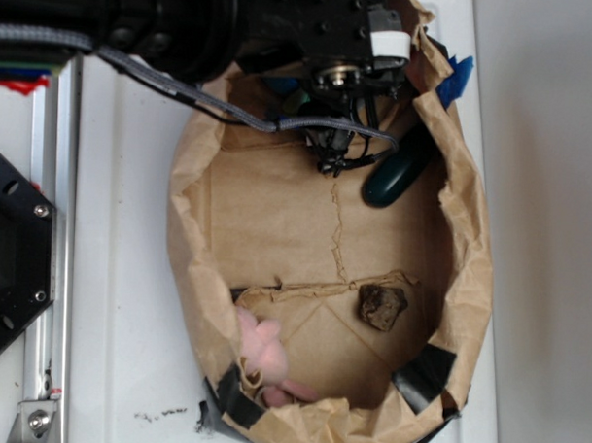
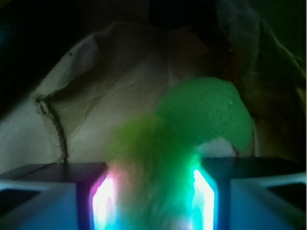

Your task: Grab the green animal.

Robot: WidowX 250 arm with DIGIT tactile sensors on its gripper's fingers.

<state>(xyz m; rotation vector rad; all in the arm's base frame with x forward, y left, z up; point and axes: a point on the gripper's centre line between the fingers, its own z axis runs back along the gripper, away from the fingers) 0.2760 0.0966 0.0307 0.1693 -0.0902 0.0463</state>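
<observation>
In the wrist view the green animal [image 2: 158, 163] fills the gap between my two glowing finger pads [image 2: 106, 199]. Its fuzzy lime body touches both pads. A paler flat limb [image 2: 206, 112] with a whitish patch sticks out past the right pad. My gripper [image 2: 153, 201] is shut on it. In the exterior view my gripper [image 1: 333, 157] reaches down into the far end of the brown paper bag [image 1: 277, 211], and the arm hides the green animal there.
The bag's crumpled walls surround the gripper closely. Inside lie a dark green glossy capsule [image 1: 395, 176] just right of the gripper, a brown lump [image 1: 382, 306] and a pink plush [image 1: 262, 347] at the near end. A black plate [image 1: 13, 260] sits on the left.
</observation>
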